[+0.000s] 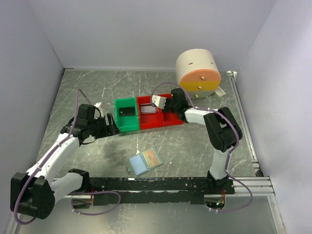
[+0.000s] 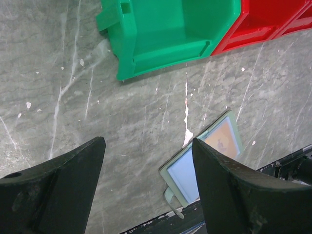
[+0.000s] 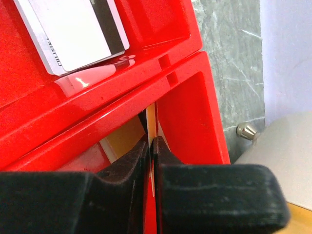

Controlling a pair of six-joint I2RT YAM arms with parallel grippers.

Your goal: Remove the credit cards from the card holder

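Grips a thin pale card, seen edge-on, in the right jaws: starting to open on it, over the small red bin at the right end of the bin row. Shows a tan patch low in that same bin, just left of the jaws; can't tell if it's another card. Has a white card w/ dark mag stripe lying flat in the next red bin alongside.

Hangs the left jaws released, spread wide, nothing btwn them, above bare bench on the near side of the green bin.

Finds the card holder flat on the bench, opened out, approx mid-bench, btwn the bins and the dark front rail, well apart from both sets of jaws. Carries an orange card in the pocket nearer the right arm; reads plain pale blue in the other pocket, contents unclear.

Puts a cream drum w/ orange face at back right, just behind the red bins.
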